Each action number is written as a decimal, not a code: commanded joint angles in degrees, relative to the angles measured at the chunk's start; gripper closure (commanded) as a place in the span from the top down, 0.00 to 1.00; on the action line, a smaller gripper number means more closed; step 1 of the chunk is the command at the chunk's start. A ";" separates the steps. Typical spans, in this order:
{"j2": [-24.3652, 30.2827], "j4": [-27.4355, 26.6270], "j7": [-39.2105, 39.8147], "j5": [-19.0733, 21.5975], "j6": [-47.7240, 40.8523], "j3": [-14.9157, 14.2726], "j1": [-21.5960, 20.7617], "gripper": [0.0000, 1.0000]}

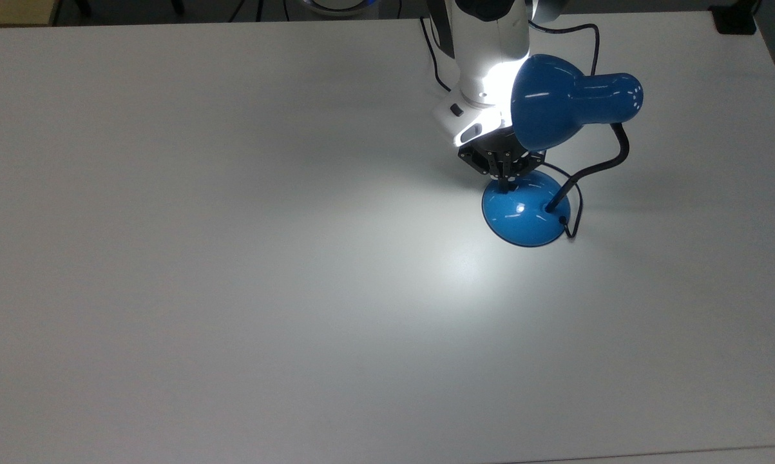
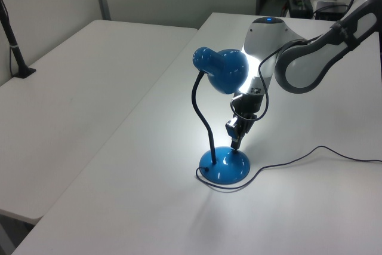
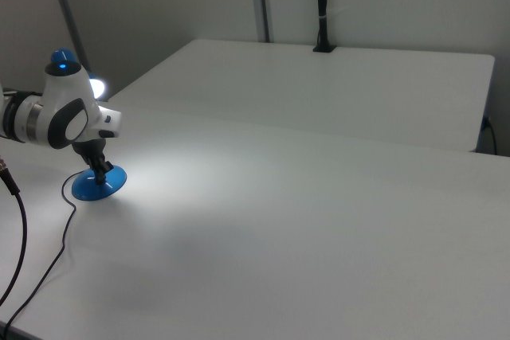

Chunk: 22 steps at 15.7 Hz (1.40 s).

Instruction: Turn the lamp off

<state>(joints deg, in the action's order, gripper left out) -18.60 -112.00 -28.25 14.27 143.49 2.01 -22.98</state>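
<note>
We begin at the top view's left, where the white table (image 1: 200, 258) lies bare and a bright pool of light falls across its middle, so the lamp (image 1: 558, 103) is plainly lit. Moving toward the top view's right, we meet the white arm (image 1: 487, 58) reaching down from the far edge, its wrist glaring in the lamp's beam. Below it the gripper (image 1: 504, 183) points down at the near-arm side of the round blue base (image 1: 526, 209); its fingertips appear pressed together with nothing between them, and they touch or nearly touch the dome where the switch sits (the switch itself is hidden under them). The blue shade (image 1: 548, 103) hangs just beside the wrist and overlaps the gripper's body from above, crowding that side. Further right the black gooseneck (image 1: 603, 164) curves up from the base, and a black cord (image 1: 577, 216) loops round the base's right rim. In the left view we see the gripper (image 2: 236, 143) between shade (image 2: 224, 74) and base (image 2: 225, 165), while the cord (image 2: 310, 153) trails off to the left view's right.
</note>
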 commanded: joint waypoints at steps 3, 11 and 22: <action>-0.29 -0.76 -0.22 0.76 1.35 0.10 0.04 0.00; -1.70 -0.76 -0.22 0.68 1.53 0.10 -0.13 0.00; 3.83 -0.15 3.28 -3.19 -16.20 0.10 3.55 0.00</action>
<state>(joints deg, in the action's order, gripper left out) -18.44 -111.73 -27.40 12.87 135.29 2.00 -21.24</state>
